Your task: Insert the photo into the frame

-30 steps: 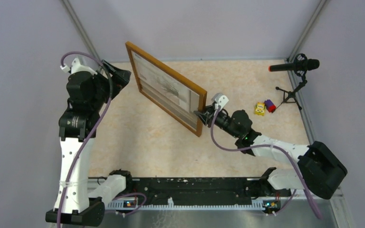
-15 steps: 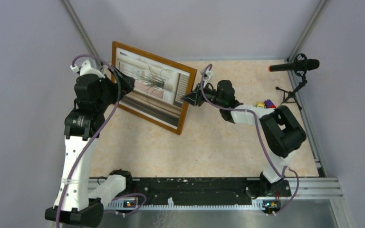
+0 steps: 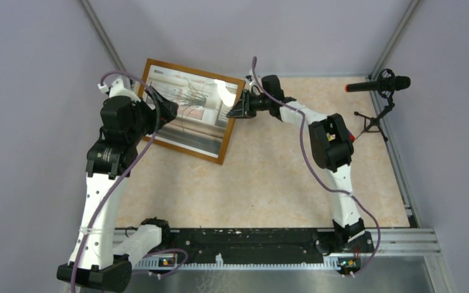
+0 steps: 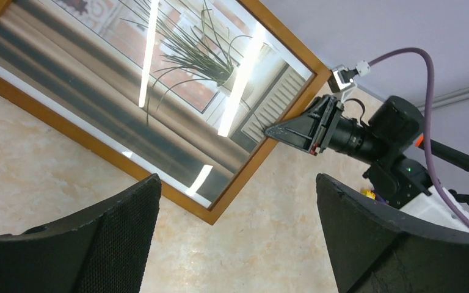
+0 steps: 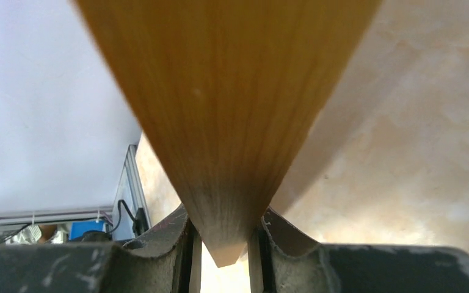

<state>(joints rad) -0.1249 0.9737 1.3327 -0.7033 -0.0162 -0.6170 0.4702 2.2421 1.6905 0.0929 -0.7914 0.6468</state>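
The frame (image 3: 180,149) of orange-brown wood is at the back left, with the photo (image 3: 189,101) of grass blades behind its glass. My right gripper (image 3: 231,113) is shut on the frame's right edge. The right wrist view shows that wooden edge (image 5: 232,91) clamped in my right gripper (image 5: 225,235). My left gripper (image 3: 170,110) is open and empty over the frame's left part. In the left wrist view my left gripper (image 4: 238,177) looks at the frame (image 4: 239,180), the photo (image 4: 189,55) and the right gripper (image 4: 281,131).
A black microphone (image 3: 378,83) on a small stand is at the back right. A bit of a small red toy (image 3: 350,136) shows behind the right arm. Grey walls close the back and sides. A black rail (image 3: 269,238) runs along the near edge.
My right gripper has carried the frame left and toward the back wall and turned its glass face upward. My left gripper has stayed almost in place, over the frame's left part.
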